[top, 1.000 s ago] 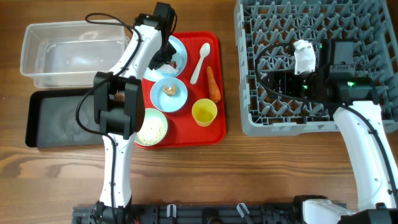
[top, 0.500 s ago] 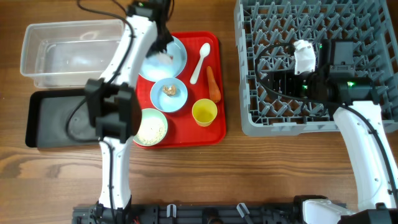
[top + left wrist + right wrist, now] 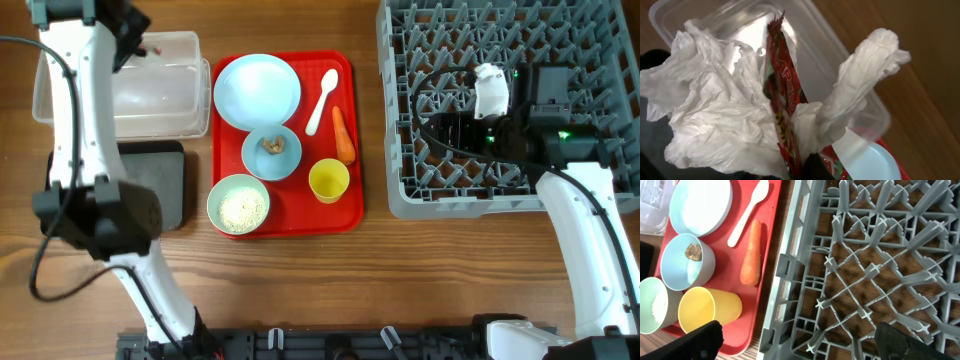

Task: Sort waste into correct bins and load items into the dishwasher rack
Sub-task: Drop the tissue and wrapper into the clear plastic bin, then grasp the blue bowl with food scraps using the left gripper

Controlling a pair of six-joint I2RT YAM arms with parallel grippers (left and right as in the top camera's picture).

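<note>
My left gripper (image 3: 133, 38) is shut on the red wrapper (image 3: 785, 107) and the crumpled white tissue (image 3: 715, 115) and holds them above the clear tub (image 3: 160, 95). The light blue plate (image 3: 257, 90), a blue bowl with a brown scrap (image 3: 271, 152), the pale green bowl of rice (image 3: 239, 204), the yellow cup (image 3: 328, 181), the carrot (image 3: 343, 136) and the white spoon (image 3: 322, 100) sit on the red tray (image 3: 350, 215). My right gripper (image 3: 802, 345) is open and empty over the left part of the grey rack (image 3: 500, 40).
The black tray (image 3: 165, 180) lies in front of the clear tub, partly hidden by my left arm. The rack's left wall (image 3: 785, 280) stands right beside the red tray. Bare wooden table runs along the front.
My left gripper has lifted the wrapper and tissue off the blue plate and swung left, from over the red tray to over the clear tub. The right arm has not moved.
</note>
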